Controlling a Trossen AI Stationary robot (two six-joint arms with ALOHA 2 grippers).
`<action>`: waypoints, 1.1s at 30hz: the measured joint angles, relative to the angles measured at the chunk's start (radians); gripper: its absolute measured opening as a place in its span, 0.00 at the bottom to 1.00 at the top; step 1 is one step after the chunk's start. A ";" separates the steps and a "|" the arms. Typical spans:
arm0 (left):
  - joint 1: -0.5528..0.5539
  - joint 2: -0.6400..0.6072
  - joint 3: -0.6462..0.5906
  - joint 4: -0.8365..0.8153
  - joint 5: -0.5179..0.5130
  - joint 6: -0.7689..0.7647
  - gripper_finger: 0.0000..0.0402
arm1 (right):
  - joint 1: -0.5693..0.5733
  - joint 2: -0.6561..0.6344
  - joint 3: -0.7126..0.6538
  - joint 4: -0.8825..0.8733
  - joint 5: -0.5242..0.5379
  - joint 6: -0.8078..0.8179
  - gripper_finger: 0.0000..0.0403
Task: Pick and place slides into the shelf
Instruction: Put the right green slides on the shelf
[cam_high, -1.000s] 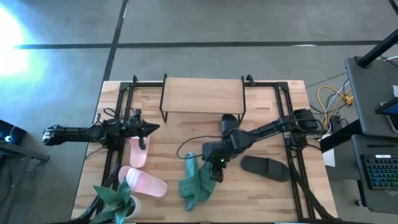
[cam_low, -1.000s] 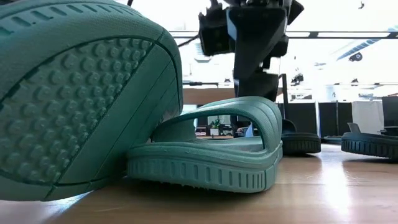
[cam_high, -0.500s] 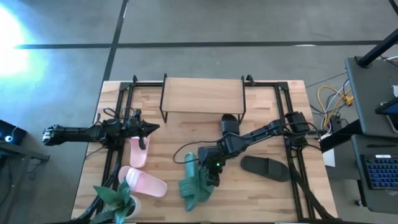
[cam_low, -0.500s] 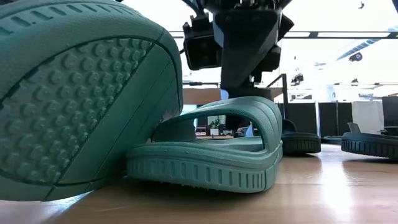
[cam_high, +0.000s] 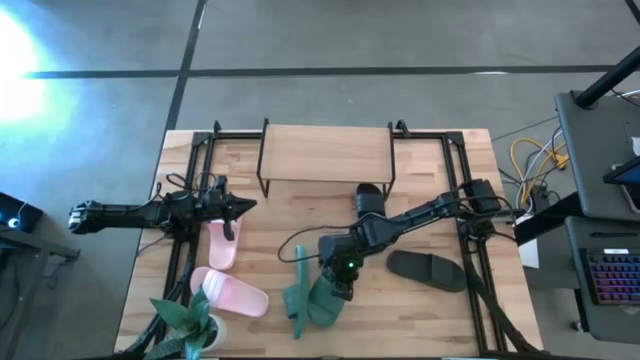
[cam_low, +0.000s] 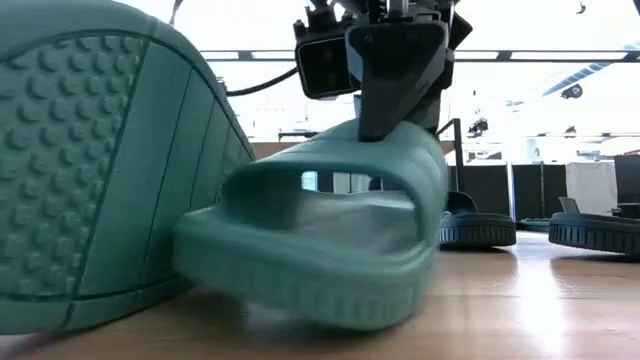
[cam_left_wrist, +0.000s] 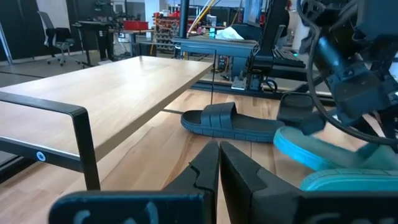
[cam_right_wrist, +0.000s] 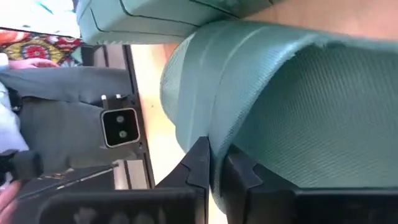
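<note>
The right gripper (cam_low: 400, 125) is clamped on the wide strap of a teal-green rubber slide sandal (cam_low: 320, 235). Lift it clear of its upended twin (cam_low: 90, 170), then carry it level toward the low plank-topped shelf (cam_high: 326, 152).

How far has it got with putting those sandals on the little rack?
Nothing is stored yet: the shelf top is bare. In hand: the right gripper is shut on the strap of one teal slide, tipped up off the table beside its mate. Left: both pink slides and two black slides. The left gripper waits shut near the pink pair.
</note>
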 joint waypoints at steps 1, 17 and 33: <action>0.000 0.000 0.000 0.000 0.000 0.000 0.00 | 0.004 -0.014 0.007 -0.021 0.029 0.002 0.03; 0.000 0.003 0.000 0.000 0.000 0.000 0.00 | 0.041 -0.277 0.043 -0.037 1.315 1.141 0.03; 0.000 0.007 0.000 0.000 0.000 0.000 0.00 | -0.244 -0.212 0.040 -0.030 1.759 1.654 0.03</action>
